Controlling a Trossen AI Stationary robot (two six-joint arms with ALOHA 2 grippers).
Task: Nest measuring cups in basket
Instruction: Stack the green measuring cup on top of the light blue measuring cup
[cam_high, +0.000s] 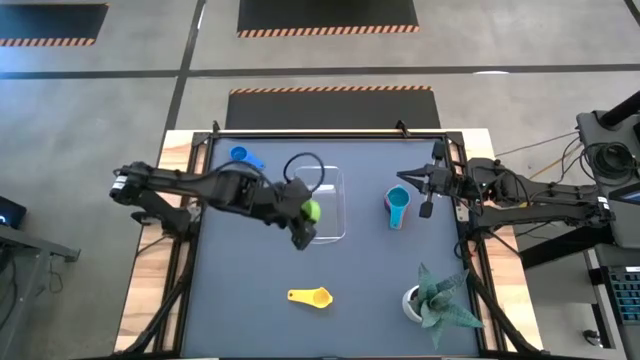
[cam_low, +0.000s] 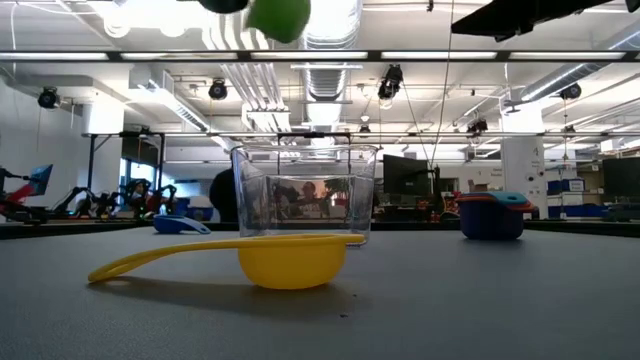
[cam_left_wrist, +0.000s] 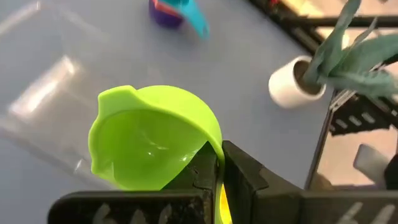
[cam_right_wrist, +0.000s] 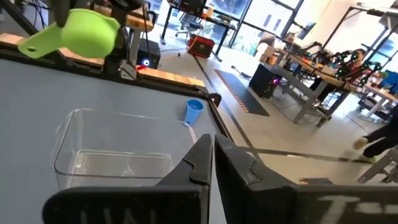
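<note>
Left gripper (cam_high: 303, 222) is pinching the green measuring cup (cam_high: 312, 210) by its handle, fingers closed tight on it, bowl tipped sideways, and is holding it high over the near-left rim of the clear basket (cam_high: 335, 215), which is sitting mid-bench and looking empty in the right wrist view. In the left wrist view the green cup's (cam_left_wrist: 152, 146) bowl is sticking out past the fingers (cam_left_wrist: 245, 174) with the basket wall below it. Right gripper (cam_high: 428, 190) is waiting near the right edge of the bench, beside a stack of cups, teal cup (cam_high: 399, 207) on top, purple and red showing under it; its fingers in the right wrist view are looking closed on nothing. Blue cup (cam_high: 243, 157) is lying near the far-left corner of the bench, yellow cup (cam_high: 312, 297) is lying alone toward the near edge, and the white pot with plant (cam_high: 432, 298) is standing near the near-right corner. Step in hand, as I judge it: carrying the green cup across, past the basket, to nest it in the stack of cups. Next move is calling for shifting the cup further right, beyond the basket, to the teal-topped stack, lowering it, levelling the bowl upright, then releasing, so it nests there.
</note>
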